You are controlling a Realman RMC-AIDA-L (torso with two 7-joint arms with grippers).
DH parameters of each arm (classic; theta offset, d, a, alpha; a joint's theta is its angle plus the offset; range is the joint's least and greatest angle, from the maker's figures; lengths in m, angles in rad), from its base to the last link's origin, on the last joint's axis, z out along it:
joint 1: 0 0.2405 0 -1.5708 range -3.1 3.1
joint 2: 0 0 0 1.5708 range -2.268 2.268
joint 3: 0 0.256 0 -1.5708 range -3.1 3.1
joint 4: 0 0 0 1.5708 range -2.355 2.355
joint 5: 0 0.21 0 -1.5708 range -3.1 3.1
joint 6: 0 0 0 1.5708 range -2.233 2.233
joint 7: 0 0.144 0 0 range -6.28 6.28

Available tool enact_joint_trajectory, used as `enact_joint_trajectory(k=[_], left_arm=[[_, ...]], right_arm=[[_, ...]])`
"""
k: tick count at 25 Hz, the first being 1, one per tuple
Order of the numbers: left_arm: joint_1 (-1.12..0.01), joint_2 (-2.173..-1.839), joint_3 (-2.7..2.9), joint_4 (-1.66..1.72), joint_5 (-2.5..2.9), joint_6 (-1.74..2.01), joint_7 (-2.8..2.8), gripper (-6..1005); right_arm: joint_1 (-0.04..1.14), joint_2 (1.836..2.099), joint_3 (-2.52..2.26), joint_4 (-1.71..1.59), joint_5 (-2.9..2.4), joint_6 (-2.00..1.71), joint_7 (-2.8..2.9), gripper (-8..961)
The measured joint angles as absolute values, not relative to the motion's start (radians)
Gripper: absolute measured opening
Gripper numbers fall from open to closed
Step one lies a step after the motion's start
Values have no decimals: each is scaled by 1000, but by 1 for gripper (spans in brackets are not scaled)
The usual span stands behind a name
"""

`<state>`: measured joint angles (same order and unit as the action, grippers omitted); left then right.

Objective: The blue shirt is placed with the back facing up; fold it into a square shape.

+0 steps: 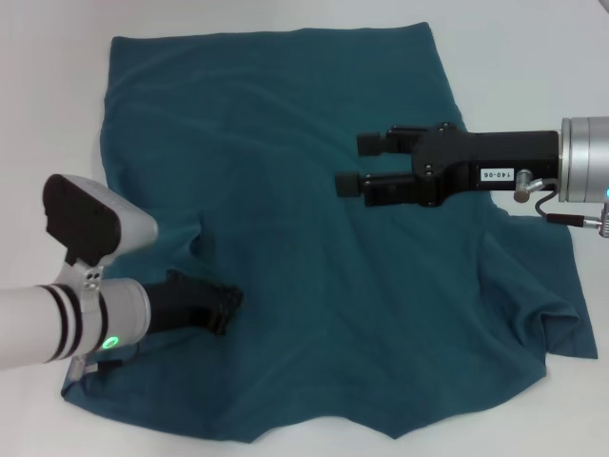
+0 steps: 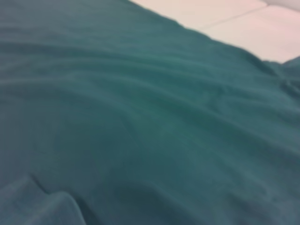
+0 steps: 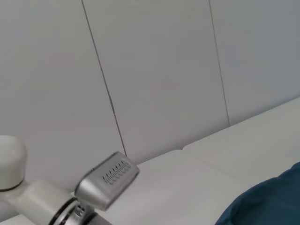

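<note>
The white, smooth matte table (image 1: 533, 57) fills the head view, with a thin seam line running across it in the left wrist view. Behind it in the right wrist view stands a pale grey panelled wall (image 3: 154, 70) with dark vertical joints.

Spread over most of the table lies the large plain dark teal-blue short-sleeved shirt of soft matte fabric (image 1: 285, 190), unprinted. Its straight edge lies toward 12 o'clock, its 9 o'clock side looks doubled over in a long soft ridge, a sleeve bunches up at 4 o'clock, and the edge at 6 o'clock is wavy and pointed. Shallow wrinkles ripple across the cloth in the left wrist view (image 2: 140, 122); a small teal corner shows in the right wrist view (image 3: 267, 201).

The right arm, a silver metal cylinder with a black boxy wrist, reaches in from 3 o'clock. A white label on it reads "140-06", upside down. The right black gripper (image 1: 364, 164) hovers over the shirt's middle-right, its two blocky fingers (image 1: 381, 143) parted with nothing between them.

The left arm, white with black bands and a green light, comes in from 8 o'clock. The left black gripper (image 1: 214, 305) is down on the cloth at about 7 o'clock of the shirt's centre; whether its fingers pinch the fabric cannot be told.
</note>
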<state>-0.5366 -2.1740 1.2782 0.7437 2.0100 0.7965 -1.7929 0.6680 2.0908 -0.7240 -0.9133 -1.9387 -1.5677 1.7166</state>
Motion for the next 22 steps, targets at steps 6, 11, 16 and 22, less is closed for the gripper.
enact_joint_trajectory(k=[6,11,16,22], left_arm=[[-444,-2177,1231,906,1996,920,-1802,42],[-393,-2177,1160,957,1959,870,-1802,43],[-437,-2176,1187,867,1961,694,-1802,43],[-511,-2173,1218,745,1958,569,-1796,42]], right_arm=[[659,2091,-724,-913,-1939,-1570,1713,864],[648,2091,-721,-913,-1939,-1574,1713,864],[648,2091,-723,-913,-1936,-1572,1715,864],[656,2091,-724,-917,-1936,-1574,1726,863]])
